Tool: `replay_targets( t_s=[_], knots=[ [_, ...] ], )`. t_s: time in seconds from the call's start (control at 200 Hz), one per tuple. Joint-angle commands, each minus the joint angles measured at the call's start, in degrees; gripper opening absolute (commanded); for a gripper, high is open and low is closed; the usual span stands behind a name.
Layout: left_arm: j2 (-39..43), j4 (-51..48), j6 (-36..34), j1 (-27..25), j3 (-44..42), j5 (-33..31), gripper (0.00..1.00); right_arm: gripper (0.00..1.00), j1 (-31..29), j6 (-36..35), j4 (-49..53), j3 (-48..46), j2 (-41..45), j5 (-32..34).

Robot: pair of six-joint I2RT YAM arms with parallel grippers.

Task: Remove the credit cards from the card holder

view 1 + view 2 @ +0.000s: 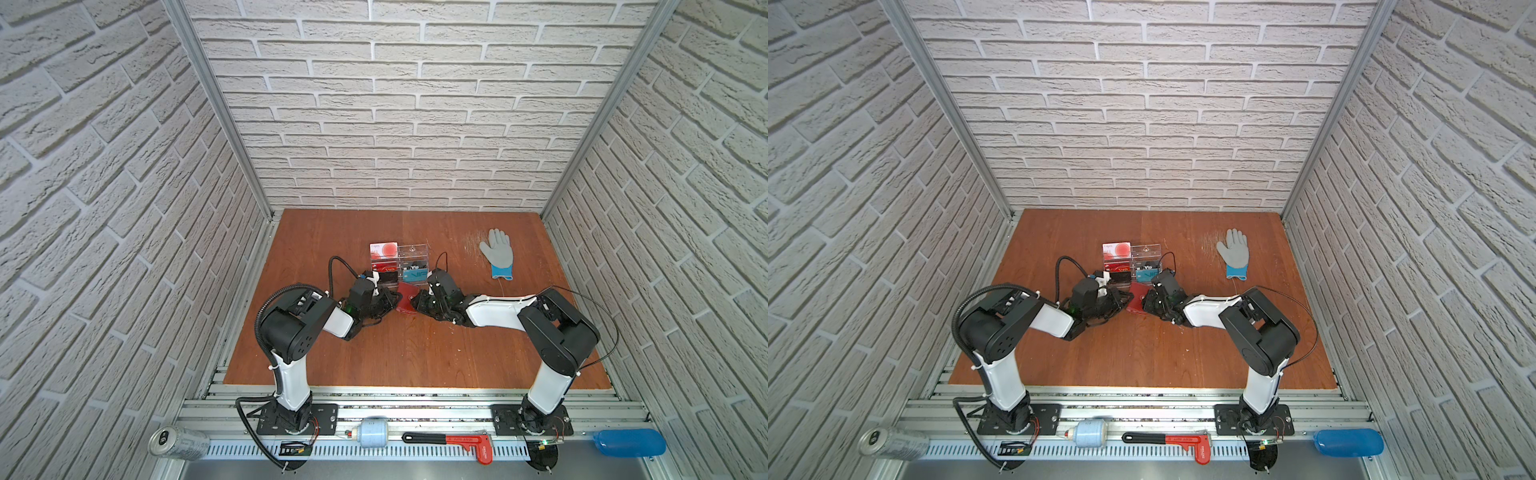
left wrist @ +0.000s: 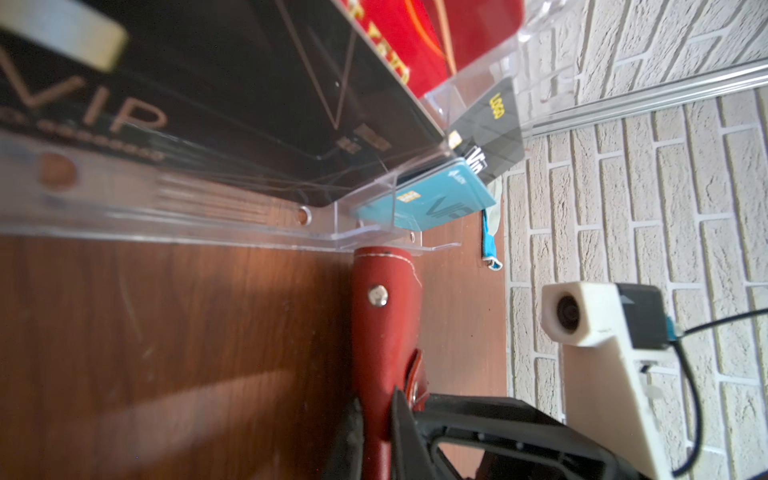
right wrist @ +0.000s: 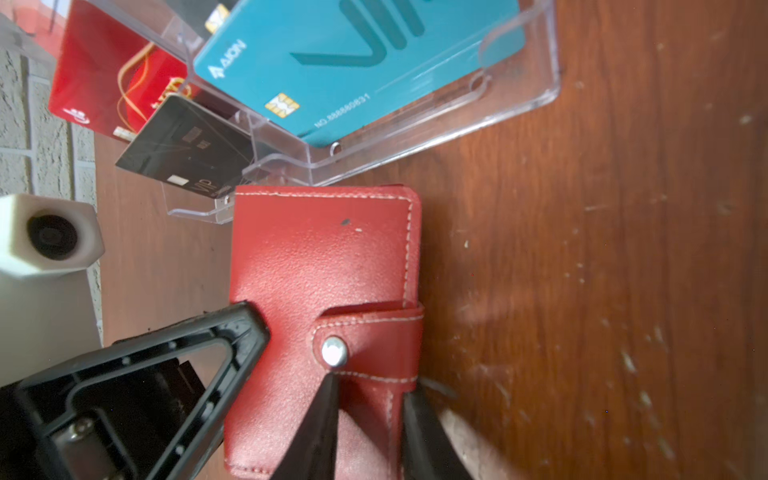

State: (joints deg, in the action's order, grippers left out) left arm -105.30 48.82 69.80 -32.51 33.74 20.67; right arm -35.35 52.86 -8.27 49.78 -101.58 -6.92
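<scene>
Card holder (image 1: 405,299) at table centre, snap tab (image 3: 365,345) fastened; credit cards unseen, judged inside. Long axis roughly 12-to-6 in both top views. Lies at 3 o'clock of left gripper (image 2: 376,419), pinched across thickness; at 9 o'clock of right gripper (image 3: 370,409), jaws slightly spread astride tab's edge, nearer to snap. Acrylic stand (image 3: 519,104) touching at 12. Legible: "AION", "VIP" on teal card (image 3: 353,62); "VIP" on black card (image 3: 187,153).

White-shelled arms (image 1: 494,313), black joints (image 1: 291,328), looped black cables (image 1: 336,266)
</scene>
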Motion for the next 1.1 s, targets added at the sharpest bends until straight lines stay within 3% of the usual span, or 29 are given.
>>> replay_targets(
  t_s=[0.0,0.11,0.345,0.48,0.645,0.81,1.005,1.09],
  knots=[
    [3.8,-4.5,-4.5,-1.7,1.8,3.0,0.00,0.34,-0.7,-5.0,5.4,1.8,5.9,-2.7],
    [7.1,-9.8,-7.3,-1.8,2.7,1.4,0.00,0.41,0.2,-9.2,13.3,3.2,10.9,-0.3],
    [13.7,-28.0,-14.9,-4.8,8.7,-8.5,0.00,0.83,3.0,-17.9,26.9,7.9,19.2,6.9],
    [16.2,-38.3,-17.1,-5.2,12.9,-13.2,0.00,0.95,4.2,-20.6,28.6,9.6,19.5,7.7],
    [20.1,-46.0,-21.4,-5.9,15.6,-24.3,0.00,0.97,5.3,-22.5,27.8,10.3,17.7,7.2],
    [23.1,-31.8,-21.0,-9.7,7.4,-35.3,0.00,0.96,5.3,-22.1,22.1,6.1,18.0,4.0],
    [20.5,-26.4,-20.9,-12.3,6.4,-36.5,0.00,0.94,4.6,-23.2,17.7,3.0,18.0,2.5],
    [20.5,-25.3,-19.9,-12.7,5.2,-37.2,0.00,0.88,4.4,-23.1,16.5,2.6,17.5,1.6]
  ],
)
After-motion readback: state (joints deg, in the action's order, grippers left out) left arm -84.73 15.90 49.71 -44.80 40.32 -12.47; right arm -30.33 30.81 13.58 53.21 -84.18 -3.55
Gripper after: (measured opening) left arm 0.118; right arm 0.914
